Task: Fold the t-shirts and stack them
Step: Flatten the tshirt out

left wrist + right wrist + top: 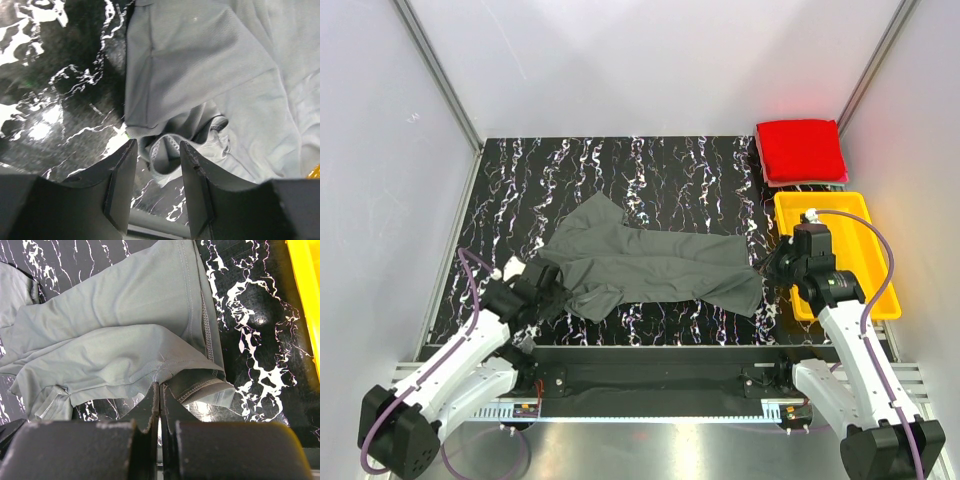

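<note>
Where the top view looks down on the table (pixel 510 200), a grey t-shirt (pixel 650 265) lies crumpled across the middle toward the near edge, the left gripper (pixel 542 290) at its end by the near-left corner, the right gripper (pixel 772 268) at its other end by the right edge beside a yellow tray (pixel 782 212), and a folded red shirt (pixel 802 150) in the far-right corner. From the left wrist the fingers (pixel 120 185) stand apart, bunched cloth just ahead. From the right wrist the fingers (pixel 147 407) press together on a puckered fold of hem.
</note>
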Available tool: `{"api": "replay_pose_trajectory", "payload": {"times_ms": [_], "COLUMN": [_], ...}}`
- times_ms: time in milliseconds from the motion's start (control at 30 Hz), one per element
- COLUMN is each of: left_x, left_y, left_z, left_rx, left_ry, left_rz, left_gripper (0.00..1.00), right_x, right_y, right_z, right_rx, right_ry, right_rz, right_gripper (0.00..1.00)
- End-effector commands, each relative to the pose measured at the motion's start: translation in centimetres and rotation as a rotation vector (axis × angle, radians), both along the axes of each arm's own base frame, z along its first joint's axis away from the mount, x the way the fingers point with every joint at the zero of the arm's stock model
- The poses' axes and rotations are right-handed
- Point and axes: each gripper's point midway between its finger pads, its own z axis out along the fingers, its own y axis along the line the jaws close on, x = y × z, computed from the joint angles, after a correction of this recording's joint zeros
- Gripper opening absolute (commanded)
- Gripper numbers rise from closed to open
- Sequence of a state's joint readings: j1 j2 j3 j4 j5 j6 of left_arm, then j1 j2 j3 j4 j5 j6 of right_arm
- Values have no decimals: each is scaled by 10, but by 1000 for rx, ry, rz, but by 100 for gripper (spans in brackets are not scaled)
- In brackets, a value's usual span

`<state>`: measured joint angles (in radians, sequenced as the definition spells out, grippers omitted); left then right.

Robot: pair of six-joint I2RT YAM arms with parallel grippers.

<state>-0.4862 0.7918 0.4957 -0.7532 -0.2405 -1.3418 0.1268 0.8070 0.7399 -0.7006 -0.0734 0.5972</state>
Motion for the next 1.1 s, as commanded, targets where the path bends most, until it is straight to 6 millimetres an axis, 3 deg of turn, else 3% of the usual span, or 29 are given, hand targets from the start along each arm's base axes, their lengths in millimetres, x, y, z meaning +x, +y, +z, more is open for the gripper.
{"api": "replay_pose_trajectory", "payload": {"times_ms": [0, 300, 433, 667, 933, 1067], "left_x": [17, 15, 16, 3, 4, 1], "left_y": [-7, -9, -10, -10, -11, -16], "left_z": [4, -5, -5, -9, 16, 12], "left_rx": [-28, -11, -25, -17, -27, -43], "left_ry": [-82, -41, -60, -11, -61, -34], "left_rz": [4, -21, -20, -45, -30, -37], "left_gripper": [45, 39, 32, 35, 33, 33], "right_x": [10, 13, 13, 13, 13, 13], "right_y": [3, 2, 3, 3, 3, 3], "right_z": [16, 13, 10, 7, 5, 5], "right_rx": [4, 1, -1, 1, 1, 0], "right_ry": [-60, -53, -47, -39, -34, -36], "right_rz": [21, 17, 20, 20, 19, 20], "right_gripper": [0, 0, 0, 0, 0, 0]}}
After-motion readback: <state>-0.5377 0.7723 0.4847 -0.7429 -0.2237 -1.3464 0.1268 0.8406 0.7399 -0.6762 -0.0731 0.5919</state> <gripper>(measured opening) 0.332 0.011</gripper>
